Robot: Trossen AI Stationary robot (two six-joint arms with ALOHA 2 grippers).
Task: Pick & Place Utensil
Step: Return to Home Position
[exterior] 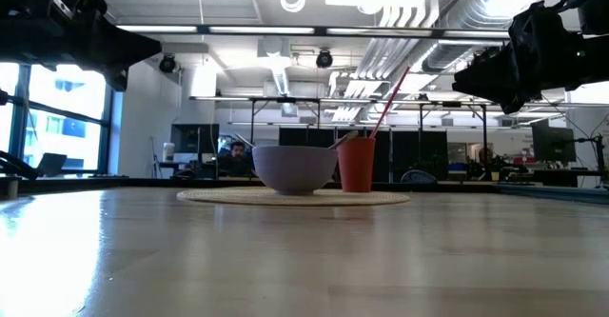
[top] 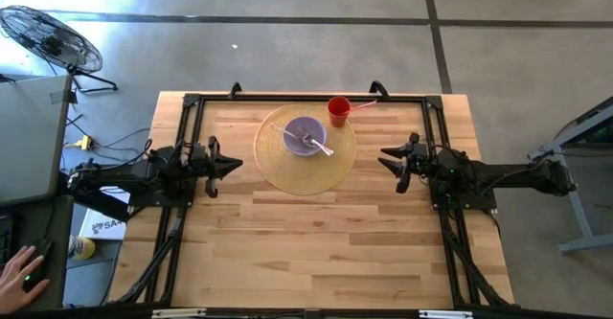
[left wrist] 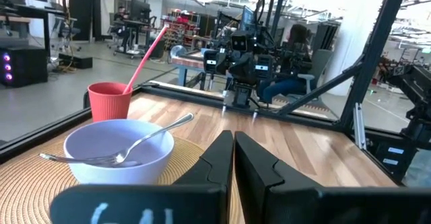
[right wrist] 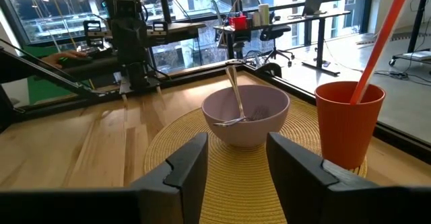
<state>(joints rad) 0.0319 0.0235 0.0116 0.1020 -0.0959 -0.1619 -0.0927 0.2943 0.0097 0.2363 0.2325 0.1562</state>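
Note:
A lavender bowl stands on a round woven placemat at the table's far middle. A metal fork lies in the bowl, its handle leaning on the rim. A red cup with a pink straw stands on the mat's far right edge. My left gripper hovers left of the mat, shut and empty. My right gripper hovers right of the mat, open and empty.
A black frame runs along the table's far, left and right sides. Bare wooden tabletop spreads toward the near edge. A person's hand shows off the table at the left.

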